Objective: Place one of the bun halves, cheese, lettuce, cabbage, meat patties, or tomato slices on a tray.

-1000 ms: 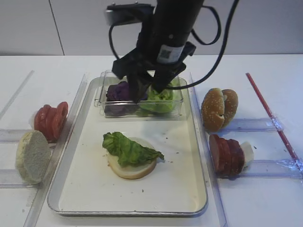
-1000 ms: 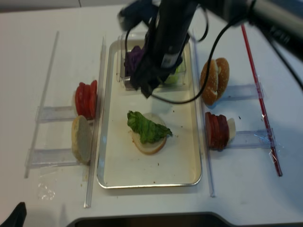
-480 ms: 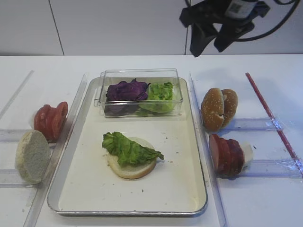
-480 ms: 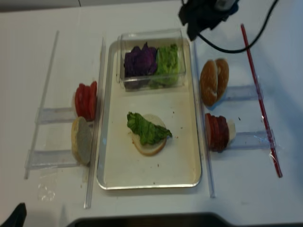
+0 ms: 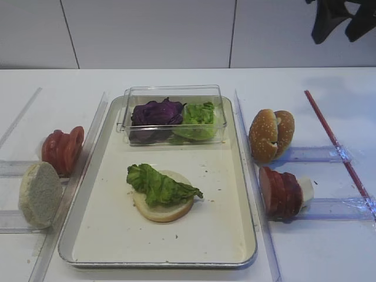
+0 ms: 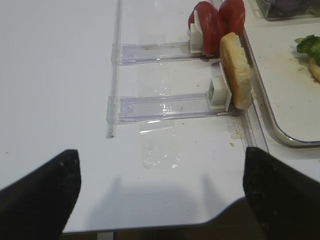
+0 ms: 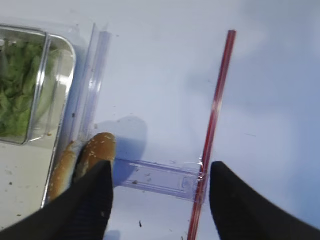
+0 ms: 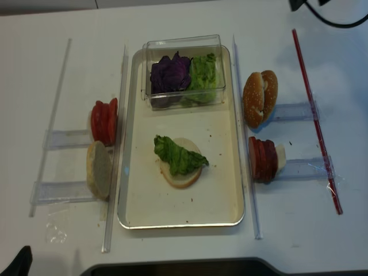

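Crinkly green lettuce (image 5: 160,184) draped over pale bun half (image 5: 167,208).

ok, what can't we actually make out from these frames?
- Right hand: first overhead view cuts it off at the top edge, only dark finger ends show.
- Left hand: only a dark fingertip shows in the bottom left corner of the first overhead view, absent from the second; its wrist view shows only two dark fingertips, spread wide.
- Bun half on the tray: the lettuce covers most of its top.
- Meat patties: count unclear, packed edge-on, pale piece behind half hidden.
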Controlling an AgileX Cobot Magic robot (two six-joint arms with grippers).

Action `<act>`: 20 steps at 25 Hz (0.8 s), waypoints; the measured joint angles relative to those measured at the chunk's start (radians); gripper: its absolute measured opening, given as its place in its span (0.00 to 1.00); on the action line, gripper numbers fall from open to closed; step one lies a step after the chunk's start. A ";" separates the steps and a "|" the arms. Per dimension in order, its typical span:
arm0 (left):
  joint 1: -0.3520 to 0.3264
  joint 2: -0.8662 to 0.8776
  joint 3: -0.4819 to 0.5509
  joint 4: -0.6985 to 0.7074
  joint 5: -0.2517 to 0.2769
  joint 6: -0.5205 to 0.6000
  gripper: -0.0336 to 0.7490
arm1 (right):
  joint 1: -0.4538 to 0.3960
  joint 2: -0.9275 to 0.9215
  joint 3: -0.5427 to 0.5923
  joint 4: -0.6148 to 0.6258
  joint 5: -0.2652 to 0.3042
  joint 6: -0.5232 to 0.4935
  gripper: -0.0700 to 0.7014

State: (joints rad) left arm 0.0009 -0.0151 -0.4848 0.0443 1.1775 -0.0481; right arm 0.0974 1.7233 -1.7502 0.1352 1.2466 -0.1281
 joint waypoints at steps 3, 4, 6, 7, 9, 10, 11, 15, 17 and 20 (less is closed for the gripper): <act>0.000 0.000 0.000 0.000 0.000 0.000 0.86 | -0.032 -0.016 0.002 -0.022 0.001 0.016 0.70; 0.000 0.000 0.000 0.000 0.000 0.000 0.85 | -0.041 -0.026 0.008 -0.022 0.001 0.017 0.70; 0.000 0.000 0.000 0.000 0.000 0.000 0.85 | -0.056 -0.045 0.042 -0.022 0.001 0.022 0.70; 0.000 0.000 0.000 0.000 0.000 0.000 0.85 | -0.060 -0.056 0.065 -0.022 0.001 0.024 0.70; 0.000 0.000 0.000 0.000 0.000 0.000 0.85 | -0.065 -0.077 0.130 -0.022 0.001 0.024 0.70; 0.000 0.000 0.000 0.000 0.000 0.000 0.85 | -0.065 -0.090 0.168 -0.022 0.001 0.024 0.70; 0.000 0.000 0.000 0.000 0.000 0.000 0.85 | -0.065 -0.103 0.201 -0.024 0.001 0.024 0.70; 0.000 0.000 0.000 0.000 0.000 0.000 0.84 | -0.065 -0.186 0.347 -0.024 -0.001 0.024 0.70; 0.000 0.000 0.000 0.000 0.000 0.000 0.84 | -0.065 -0.242 0.425 -0.024 -0.001 0.024 0.70; 0.000 0.000 0.000 0.000 0.000 0.000 0.84 | -0.065 -0.331 0.517 -0.024 -0.003 0.024 0.70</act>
State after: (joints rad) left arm 0.0009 -0.0151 -0.4848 0.0443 1.1775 -0.0481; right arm 0.0328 1.3923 -1.2332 0.1113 1.2437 -0.1044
